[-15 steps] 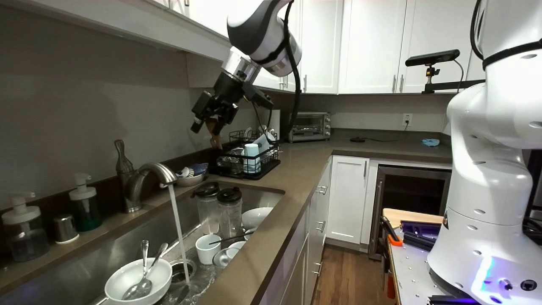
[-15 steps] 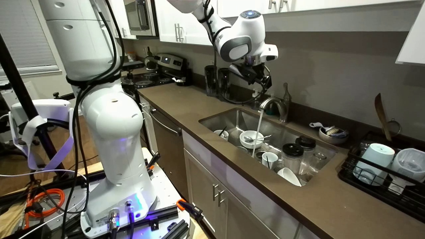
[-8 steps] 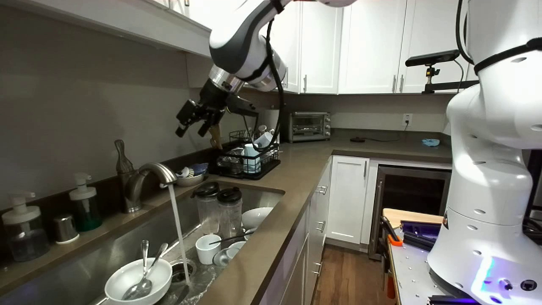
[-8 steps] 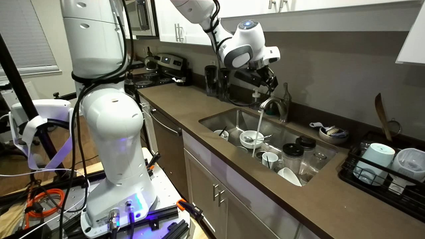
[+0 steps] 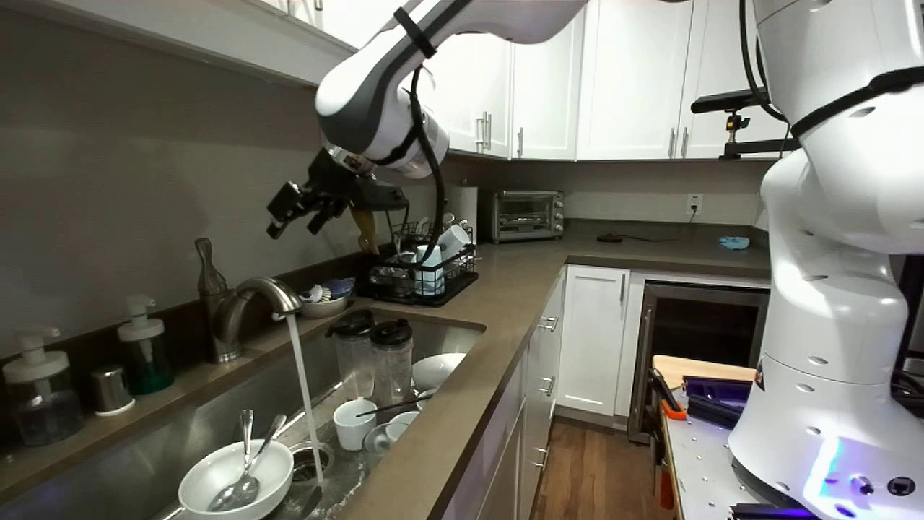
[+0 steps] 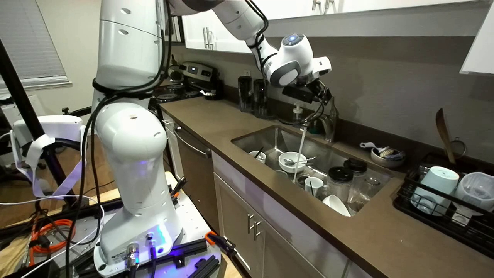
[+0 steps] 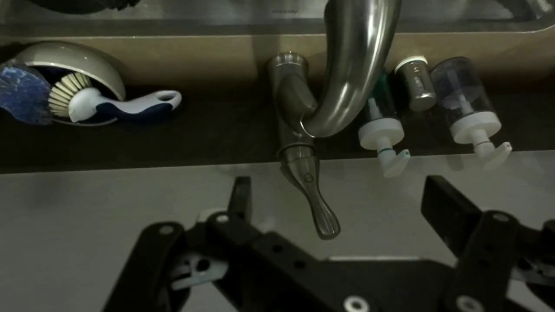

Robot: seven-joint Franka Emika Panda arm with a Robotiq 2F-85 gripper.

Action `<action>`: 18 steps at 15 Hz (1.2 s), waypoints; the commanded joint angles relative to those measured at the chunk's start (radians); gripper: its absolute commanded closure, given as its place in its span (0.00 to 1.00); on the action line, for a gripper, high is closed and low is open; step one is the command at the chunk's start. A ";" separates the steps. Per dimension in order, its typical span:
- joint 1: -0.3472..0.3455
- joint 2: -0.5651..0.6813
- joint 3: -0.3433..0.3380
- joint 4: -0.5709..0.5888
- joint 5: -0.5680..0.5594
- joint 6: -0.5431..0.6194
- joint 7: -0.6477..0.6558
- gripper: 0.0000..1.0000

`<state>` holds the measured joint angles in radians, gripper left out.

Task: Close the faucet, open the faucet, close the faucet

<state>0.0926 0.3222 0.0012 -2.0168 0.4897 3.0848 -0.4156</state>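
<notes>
While water is poured from the gooseneck faucet into the steel sink, the hand is held spread wide near the lever handle.

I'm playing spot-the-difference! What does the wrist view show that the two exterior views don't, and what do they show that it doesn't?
Only the wrist view shows the small round mark on the lever handle. Only the exterior views show the water stream and dish rack. All three share the faucet, scrub brush and gripper.
</notes>
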 commanded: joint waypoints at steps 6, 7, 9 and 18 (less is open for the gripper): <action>0.021 0.180 0.032 0.193 -0.033 0.144 -0.013 0.44; 0.028 0.189 0.025 0.208 -0.038 0.150 -0.013 0.51; 0.027 0.200 0.024 0.240 -0.049 0.147 -0.013 0.63; -0.025 0.290 0.094 0.402 -0.036 0.172 -0.013 1.00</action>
<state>0.1010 0.5483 0.0489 -1.6933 0.4547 3.2173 -0.4157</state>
